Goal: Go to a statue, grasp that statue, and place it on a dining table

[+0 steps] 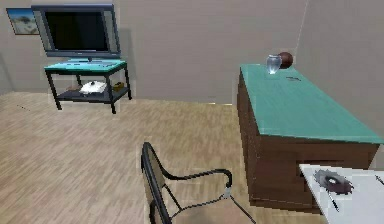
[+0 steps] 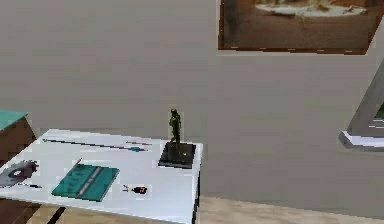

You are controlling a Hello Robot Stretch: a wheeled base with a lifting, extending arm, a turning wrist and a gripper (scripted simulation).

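End effector's state cannot be told; statue [image 2: 176, 138] stands upright near white table's [image 2: 100, 155] far corner, on the arm's reaching side.

Forward view looks down across room, arm side view faces near wall [image 2: 100, 60], white table [image 2: 130, 165] shared

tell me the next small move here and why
Probably nudge the base forward a little. In the arm side view the statue stands upright on the white table's far right corner, just left of the picture's middle, so a small roll should line it up with the arm's reach.
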